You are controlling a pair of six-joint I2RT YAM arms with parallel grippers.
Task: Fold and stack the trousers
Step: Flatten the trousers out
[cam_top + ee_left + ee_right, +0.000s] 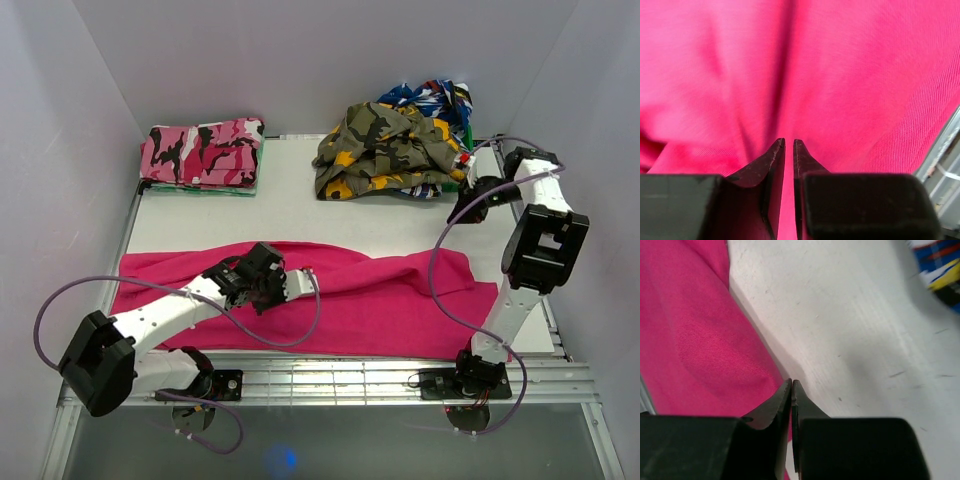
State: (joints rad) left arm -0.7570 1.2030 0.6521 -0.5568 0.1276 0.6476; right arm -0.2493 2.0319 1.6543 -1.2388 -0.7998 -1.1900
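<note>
The trousers [380, 290] could come up lopsided, or not at all. The right pincer [791, 382] is closed tight with nothing seen between its fingers, and its tips are just beside the cloth's edge over the table [850, 330], so a lift there would probably miss. The left pincer [788, 142] shows only a thin slit; whether it nips fabric cannot be told. The magenta cloth lies directly beneath it and stretches away to both sides, plain, soft and rumpled.
</note>
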